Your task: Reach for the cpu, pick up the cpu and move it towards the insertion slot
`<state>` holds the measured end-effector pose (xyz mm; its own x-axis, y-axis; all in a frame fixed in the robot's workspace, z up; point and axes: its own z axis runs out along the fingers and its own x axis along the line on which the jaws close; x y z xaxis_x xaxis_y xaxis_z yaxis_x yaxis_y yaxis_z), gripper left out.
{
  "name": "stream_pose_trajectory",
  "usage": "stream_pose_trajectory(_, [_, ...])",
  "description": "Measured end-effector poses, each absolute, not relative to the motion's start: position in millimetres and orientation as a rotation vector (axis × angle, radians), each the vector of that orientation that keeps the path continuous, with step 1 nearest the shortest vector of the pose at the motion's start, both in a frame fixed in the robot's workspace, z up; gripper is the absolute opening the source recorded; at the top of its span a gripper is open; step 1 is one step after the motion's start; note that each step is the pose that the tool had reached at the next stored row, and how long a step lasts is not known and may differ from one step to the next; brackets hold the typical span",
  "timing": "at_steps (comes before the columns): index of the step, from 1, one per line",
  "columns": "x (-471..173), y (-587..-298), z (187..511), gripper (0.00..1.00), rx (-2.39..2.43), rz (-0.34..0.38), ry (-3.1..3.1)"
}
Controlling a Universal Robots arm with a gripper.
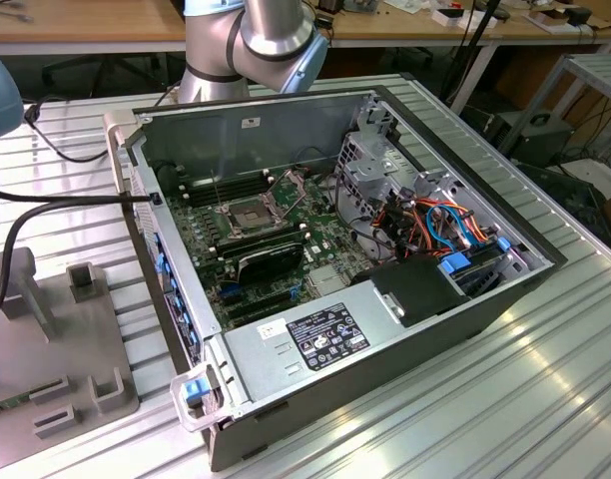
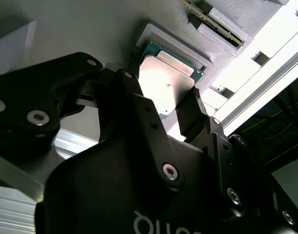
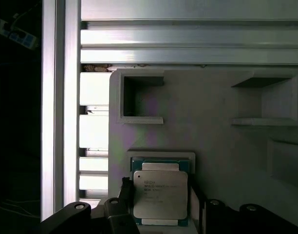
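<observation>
The cpu (image 3: 160, 194), a silver square lid on a green board, lies in a shallow recess of a grey holder (image 3: 212, 136); the second wrist view shows the cpu (image 2: 164, 80) too. My gripper (image 3: 160, 197) straddles it, with one black finger (image 3: 125, 192) against each opposite edge, so it is shut on the cpu, which still rests in the recess. In the second wrist view the gripper (image 2: 163, 87) grips the same two edges. The insertion slot (image 1: 248, 213), a square silver-framed socket, sits on the motherboard inside the open computer case (image 1: 455, 309).
The grey holder (image 1: 46, 349) lies on the ribbed aluminium table (image 1: 465, 419) at the exterior view's left, beside the case. The holder has raised blocks and pockets (image 3: 141, 100). A black ribbed shroud (image 1: 271, 261), drive cage and cables crowd the case around the socket.
</observation>
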<state>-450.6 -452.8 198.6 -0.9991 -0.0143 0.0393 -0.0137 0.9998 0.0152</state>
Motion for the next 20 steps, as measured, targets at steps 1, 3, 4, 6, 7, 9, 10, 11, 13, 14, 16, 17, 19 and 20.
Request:
stream_pose_trajectory(1, [-450.6, -452.8, 198.8, 0.55, 0.022, -0.023, -3.102])
stream_pose_trajectory(3, [-450.6, -452.8, 199.6, 0.55, 0.022, -0.023, -3.102])
stream_pose_trajectory(4, [-450.6, -452.7, 199.9, 0.55, 0.022, -0.023, -3.102])
stream_pose_trajectory(6, [-450.6, -452.7, 200.6, 0.55, 0.022, -0.023, -3.102])
stream_pose_trajectory(7, [-450.6, -452.8, 201.2, 0.55, 0.022, -0.023, -3.102])
stream_pose_trajectory(9, [-450.6, -452.8, 202.4, 0.55, 0.022, -0.023, -3.102])
stream_pose_trajectory(10, [-450.6, -452.8, 203.0, 0.55, 0.022, -0.023, -3.102])
stream_pose_trajectory(11, [-450.6, -452.8, 203.5, 0.55, 0.022, -0.023, -3.102])
stream_pose_trajectory(13, [-450.6, -452.7, 204.3, 0.55, 0.022, -0.023, -3.102])
stream_pose_trajectory(14, [-450.6, -452.7, 204.6, 0.55, 0.022, -0.023, -3.102])
stream_pose_trajectory(16, [-450.6, -452.7, 205.1, 0.55, 0.022, -0.023, -3.102])
stream_pose_trajectory(17, [-450.6, -452.7, 205.2, 0.55, 0.022, -0.023, -3.102])
stream_pose_trajectory(19, [-450.6, -452.8, 206.0, 0.55, 0.022, -0.023, -3.102])
stream_pose_trajectory(20, [-450.6, -452.8, 206.6, 0.55, 0.022, -0.023, -3.102])
